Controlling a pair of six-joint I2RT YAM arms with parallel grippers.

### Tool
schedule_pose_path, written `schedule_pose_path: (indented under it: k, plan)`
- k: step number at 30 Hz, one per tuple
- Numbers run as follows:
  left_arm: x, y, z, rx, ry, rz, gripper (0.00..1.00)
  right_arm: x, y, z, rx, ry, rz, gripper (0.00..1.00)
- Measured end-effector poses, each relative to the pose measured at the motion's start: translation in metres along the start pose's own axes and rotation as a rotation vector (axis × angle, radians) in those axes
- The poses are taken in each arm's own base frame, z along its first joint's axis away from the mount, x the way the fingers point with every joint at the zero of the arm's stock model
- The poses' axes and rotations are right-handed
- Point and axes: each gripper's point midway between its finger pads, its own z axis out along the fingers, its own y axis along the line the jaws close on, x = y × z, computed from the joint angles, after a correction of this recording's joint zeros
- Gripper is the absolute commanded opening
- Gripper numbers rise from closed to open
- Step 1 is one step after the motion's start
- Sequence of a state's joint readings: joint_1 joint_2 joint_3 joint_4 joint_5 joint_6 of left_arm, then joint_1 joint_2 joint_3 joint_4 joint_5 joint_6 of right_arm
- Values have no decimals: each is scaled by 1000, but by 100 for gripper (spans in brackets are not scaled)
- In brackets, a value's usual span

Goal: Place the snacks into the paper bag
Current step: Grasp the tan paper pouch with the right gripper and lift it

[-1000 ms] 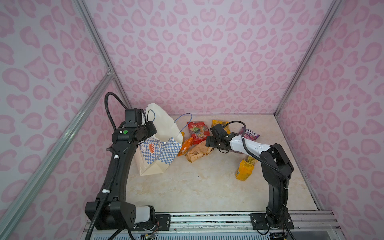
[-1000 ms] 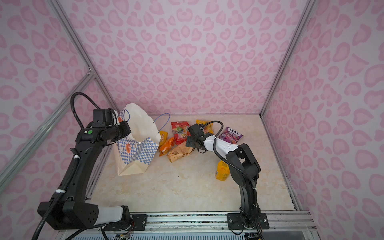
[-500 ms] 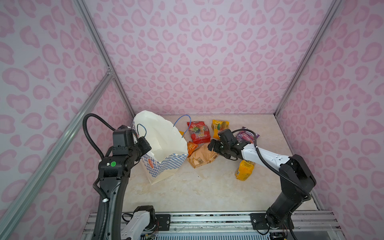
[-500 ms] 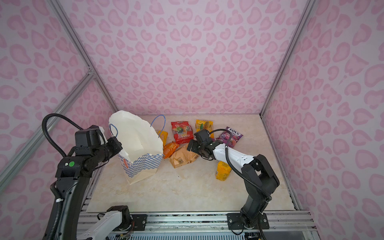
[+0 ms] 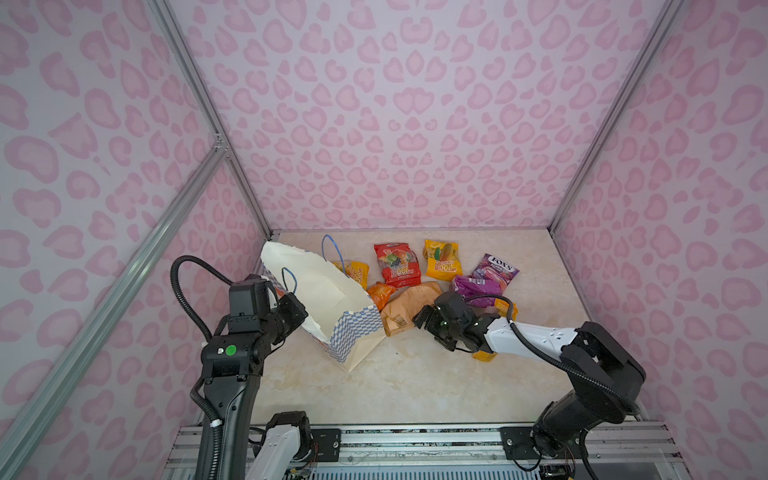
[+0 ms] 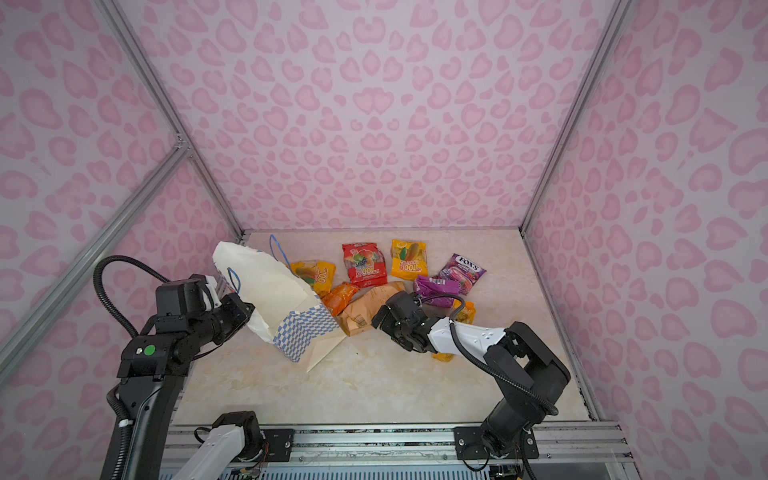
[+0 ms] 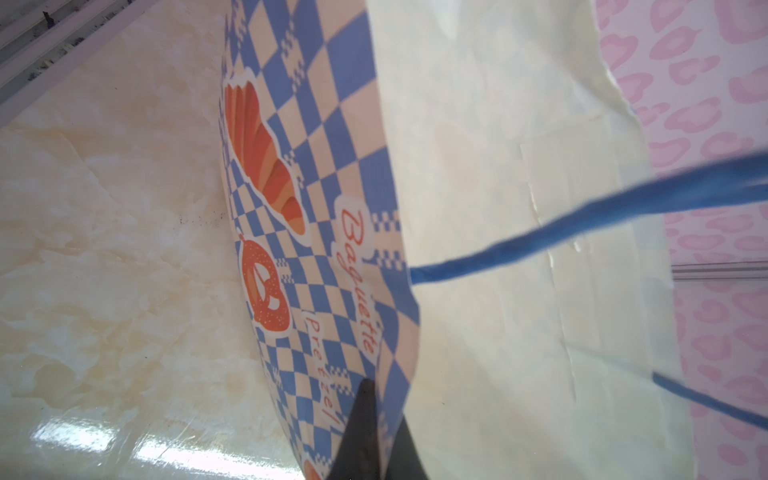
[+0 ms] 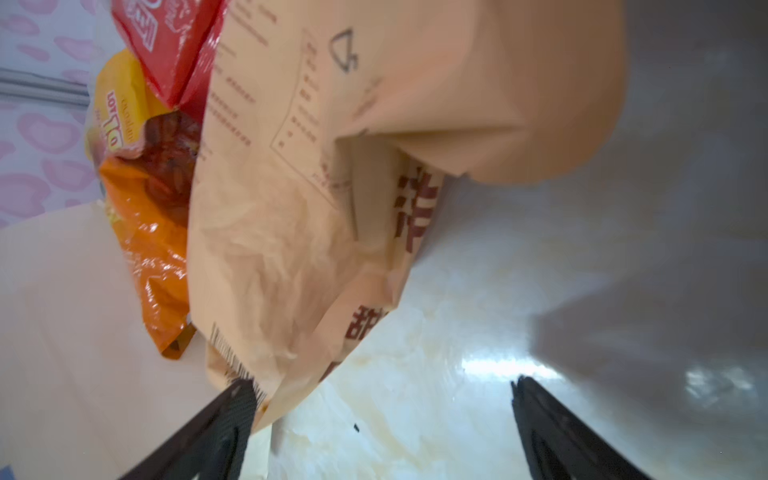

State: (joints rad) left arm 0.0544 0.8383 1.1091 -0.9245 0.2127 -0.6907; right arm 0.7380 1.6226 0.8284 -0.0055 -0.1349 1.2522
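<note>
The paper bag leans on the table's left side with its mouth gaping upward. My left gripper is shut on the checkered rim of the paper bag. Snacks lie right of it: a red packet, a yellow packet, a purple FOX'S packet, an orange packet and a tan packet. My right gripper is open low over the table. One of its fingers touches the tan packet's barcode corner.
Another yellow packet lies against the bag's far side, a second purple packet sits behind my right wrist, and a yellow-orange packet lies under the right arm. Pink patterned walls enclose the table on three sides.
My left arm has swung toward the front with the bag's rim, tipping the bag into a lean with its mouth open. My right gripper has drawn back toward the front.
</note>
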Motion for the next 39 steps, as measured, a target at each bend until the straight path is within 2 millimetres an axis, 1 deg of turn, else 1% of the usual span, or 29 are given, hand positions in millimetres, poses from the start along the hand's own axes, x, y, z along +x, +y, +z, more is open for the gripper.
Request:
schedule_pose_path:
  k: [2, 5, 7, 10, 13, 15, 18, 22, 26, 31, 34, 36, 37, 39]
  plan:
    - [-1, -3, -7, 4, -8, 4, 3, -3, 7, 5, -32, -17, 19, 97]
    - [-8, -9, -23, 19, -51, 28, 3, -7, 17, 13, -79, -38, 44, 92]
    - [-10, -7, -31, 3, -73, 50, 3, -9, 19, 22, -98, -45, 61, 88]
    - [-9, 2, -34, -40, -87, 67, 3, -13, 24, 30, -120, -60, 79, 85]
    - [-3, 13, -30, -76, -76, 66, 3, -16, 32, 35, -148, -77, 85, 79]
    - [3, 21, -23, -96, -55, 64, 3, -18, 34, 38, -154, -88, 89, 76]
    - [9, 29, -16, -121, -34, 59, 3, -21, 36, 40, -162, -106, 90, 66]
    - [8, 34, -18, -142, -54, 68, 3, -26, 41, 41, -165, -129, 62, 57]
    - [7, 36, -18, -153, -62, 68, 3, -32, 44, 39, -163, -163, 24, 45]
    - [6, 36, -19, -145, -70, 68, 3, -40, 49, 33, -162, -202, -12, 43]
    - [6, 36, -18, -147, -67, 65, 3, -44, 49, 33, -161, -209, -9, 34]
    - [7, 36, -17, -149, -63, 64, 3, -43, 49, 36, -164, -202, -5, 31]
    - [7, 36, -16, -150, -62, 64, 3, -42, 48, 38, -163, -198, -2, 25]
    - [7, 36, -16, -145, -60, 64, 3, -43, 47, 38, -163, -196, 6, 21]
